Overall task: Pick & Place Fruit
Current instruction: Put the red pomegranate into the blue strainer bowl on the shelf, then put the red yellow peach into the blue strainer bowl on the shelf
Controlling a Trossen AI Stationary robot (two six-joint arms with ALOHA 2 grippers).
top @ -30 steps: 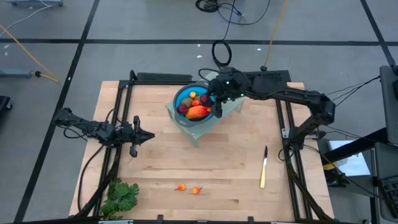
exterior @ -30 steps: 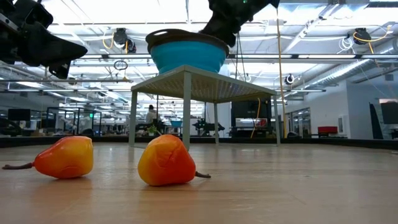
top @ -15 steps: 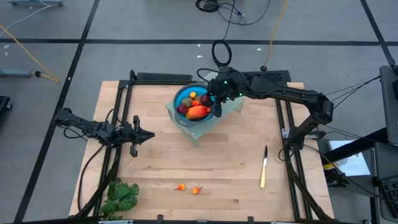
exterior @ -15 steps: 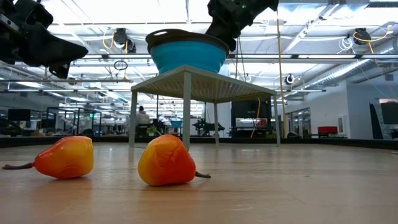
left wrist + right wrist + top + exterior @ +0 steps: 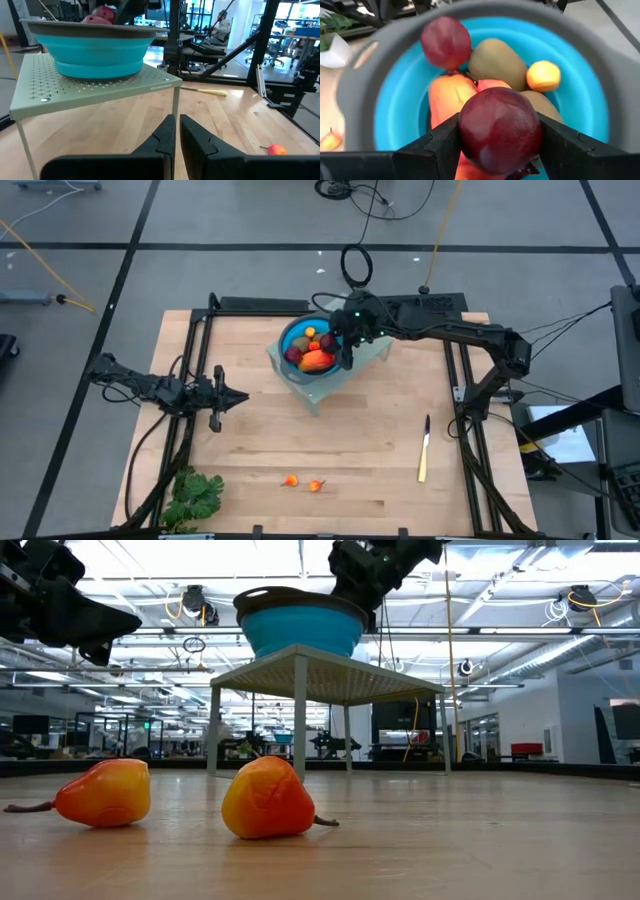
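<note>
A blue bowl with a grey rim stands on a pale green perforated stand. Inside it lie a long orange-red piece, two brown-green ovals, a dark red ball and a small orange one. My right gripper hovers over the bowl's right part, shut on a second dark red ball. Two tiny orange-red fruits rest on the table near its near edge. My left gripper waits shut above the table's left part. My right gripper pinches the dark red ball at its widest part between its two fingers, one on each side. The fingers come from above, slanting down. The ball is lifted clear, above the fruit in the bowl.
A slim yellow-handled knife lies on the table's right part. A green leafy bunch sits at the near left corner. Black frame rails run along both sides. Bare wood stretches between the stand and the two small fruits.
My right gripper has shifted slightly toward the table's left, farther over the bowl, with the dark red ball still between its fingers.
</note>
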